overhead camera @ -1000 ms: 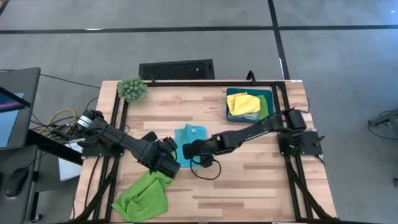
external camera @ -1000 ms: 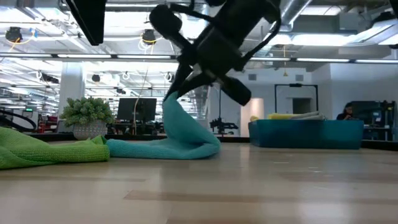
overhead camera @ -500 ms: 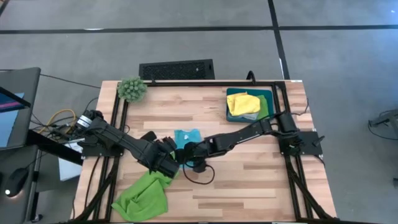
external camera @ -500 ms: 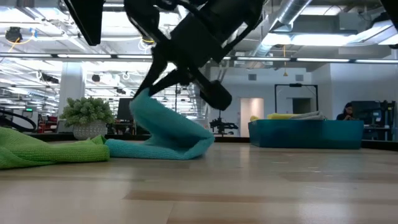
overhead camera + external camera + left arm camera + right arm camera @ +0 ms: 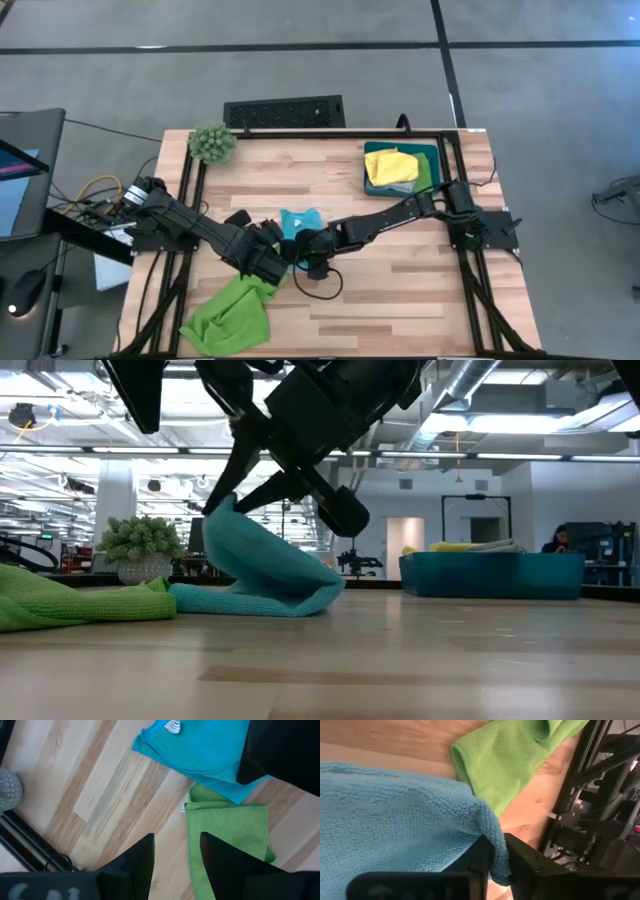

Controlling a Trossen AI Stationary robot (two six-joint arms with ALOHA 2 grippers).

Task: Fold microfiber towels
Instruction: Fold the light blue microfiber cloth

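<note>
A light blue towel (image 5: pixel 300 222) lies mid-table, one part on the wood and one edge raised in a hump (image 5: pixel 268 565). My right gripper (image 5: pixel 498 857) reaches in from the right and is opening around that raised edge. A lime green towel (image 5: pixel 230 315) lies crumpled at the near left, one corner next to the blue one (image 5: pixel 225 827). My left gripper (image 5: pixel 176 862) hangs open above the wood and the green towel's corner, with nothing between its fingers. My right gripper is letting go of the light blue towel's raised edge (image 5: pixel 495 840) between its two fingers. The fingers slant down from the table's right. The raised edge stands up off the table (image 5: pixel 228 510), and the cloth slopes slack from it down to the part lying on the wood.
A teal tray (image 5: pixel 372 152) at the far right holds yellow and green towels. A fuzzy green plant ball (image 5: pixel 212 143) sits at the far left corner. Black frame rails run along both table sides. Bare wood lies at the near right.
My right gripper has gone toward the table's left edge and a little down, rolling its wrist, carrying the blue towel's held edge over the rest. The hump has leaned left; the towel's part on the wood has stayed.
</note>
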